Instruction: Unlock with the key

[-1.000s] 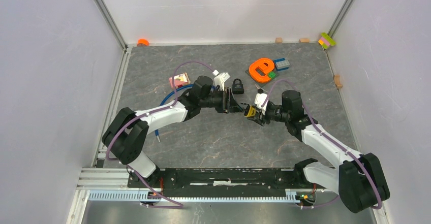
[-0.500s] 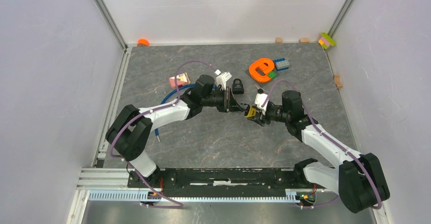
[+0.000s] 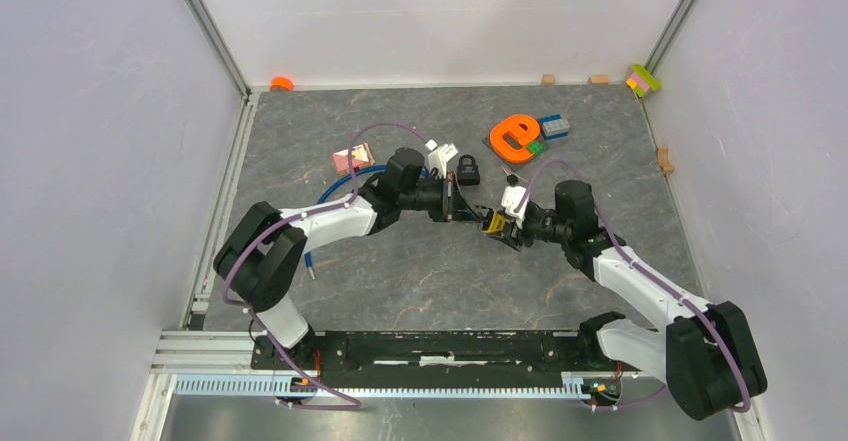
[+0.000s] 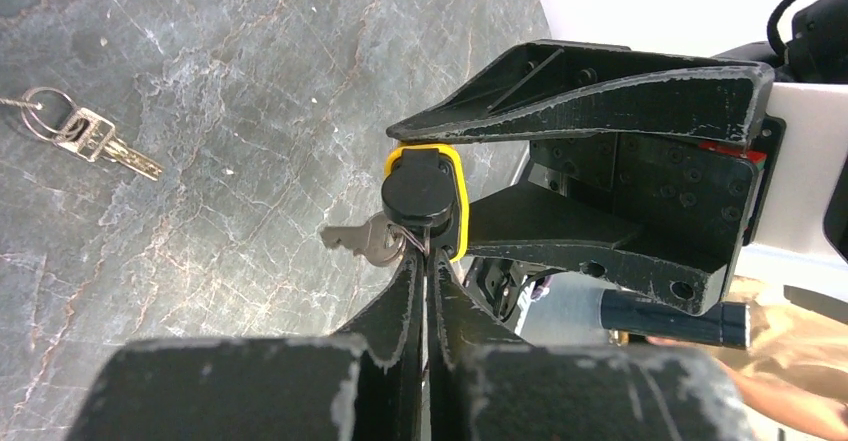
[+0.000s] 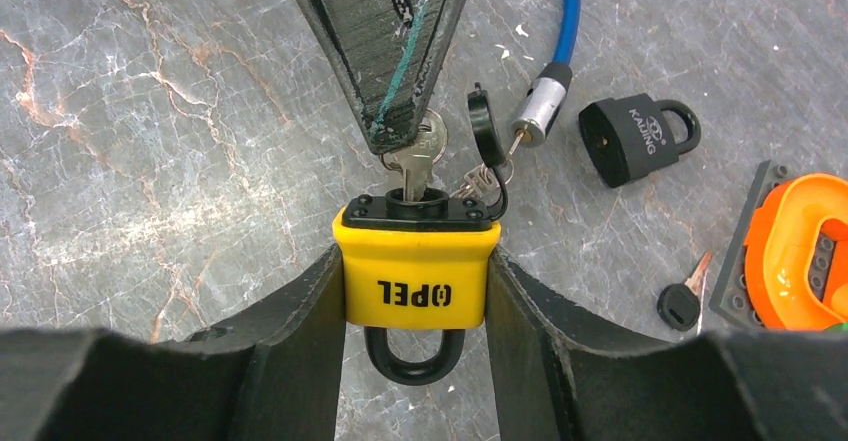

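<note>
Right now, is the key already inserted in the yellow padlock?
Yes, the key sits with its blade down in the keyhole of the yellow padlock.

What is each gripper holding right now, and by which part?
Right gripper: yellow padlock, by its body's sides. Left gripper: head of the key inserted in it.

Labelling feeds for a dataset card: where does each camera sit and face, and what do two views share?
Top external: above and behind the bases, facing down at the table; left arm and right arm show.
Left wrist: on the left arm, facing along the left gripper pinching the key in the yellow padlock.
Right wrist: on the right arm, facing along the right gripper clamping the yellow padlock.
Shared: both wrist views show key and padlock.
</note>
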`<state>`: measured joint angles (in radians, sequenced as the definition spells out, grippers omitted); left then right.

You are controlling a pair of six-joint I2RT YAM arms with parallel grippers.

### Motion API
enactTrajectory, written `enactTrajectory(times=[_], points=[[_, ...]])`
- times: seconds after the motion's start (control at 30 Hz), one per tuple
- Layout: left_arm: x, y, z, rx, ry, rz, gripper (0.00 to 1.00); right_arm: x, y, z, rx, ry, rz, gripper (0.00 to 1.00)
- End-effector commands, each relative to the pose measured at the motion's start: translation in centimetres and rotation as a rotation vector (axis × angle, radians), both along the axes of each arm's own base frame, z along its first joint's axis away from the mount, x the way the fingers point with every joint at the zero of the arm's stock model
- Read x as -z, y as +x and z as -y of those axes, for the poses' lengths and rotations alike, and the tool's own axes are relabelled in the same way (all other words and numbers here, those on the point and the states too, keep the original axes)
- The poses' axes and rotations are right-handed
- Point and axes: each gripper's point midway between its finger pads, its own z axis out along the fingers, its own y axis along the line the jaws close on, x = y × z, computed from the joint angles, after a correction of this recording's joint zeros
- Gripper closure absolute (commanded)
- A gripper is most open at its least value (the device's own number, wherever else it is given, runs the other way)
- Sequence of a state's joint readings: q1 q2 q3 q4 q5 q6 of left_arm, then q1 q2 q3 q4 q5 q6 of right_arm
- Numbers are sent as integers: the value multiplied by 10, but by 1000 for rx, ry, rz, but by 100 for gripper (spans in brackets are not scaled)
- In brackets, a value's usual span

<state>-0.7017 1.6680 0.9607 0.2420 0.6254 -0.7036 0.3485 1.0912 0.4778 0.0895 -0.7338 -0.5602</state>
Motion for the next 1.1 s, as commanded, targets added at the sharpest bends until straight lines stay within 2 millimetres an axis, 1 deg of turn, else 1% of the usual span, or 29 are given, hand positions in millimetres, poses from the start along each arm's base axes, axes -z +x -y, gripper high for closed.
enactTrajectory(times=[0.0,0.13,0.27,0.47,0.63,0.73,0.83,1.03,1.07], points=[[-1,2,9,-11,-40,-65,98,-35,11,-6,7,69,124,100],[4,-1,9,-28,-48,-133,98,-42,17,-3,46,78,161,100],[4,-6,12,-29,-56,-175,98,-45,17,-7,44,66,195,100],[10,-10,17,-17,-50,-204,98,-51,19,-14,38,47,235,100],[17,-14,19,-6,-37,-207,98,-59,20,-18,36,67,235,100],[17,-15,22,6,-37,-199,98,-61,20,-19,29,70,235,100],[13,-15,21,10,-40,-175,98,-56,19,-17,31,58,234,100],[2,-13,20,47,-45,-59,98,-49,10,-18,-9,42,211,100],[1,-13,20,52,-46,-47,95,-50,9,-18,-12,41,210,100]])
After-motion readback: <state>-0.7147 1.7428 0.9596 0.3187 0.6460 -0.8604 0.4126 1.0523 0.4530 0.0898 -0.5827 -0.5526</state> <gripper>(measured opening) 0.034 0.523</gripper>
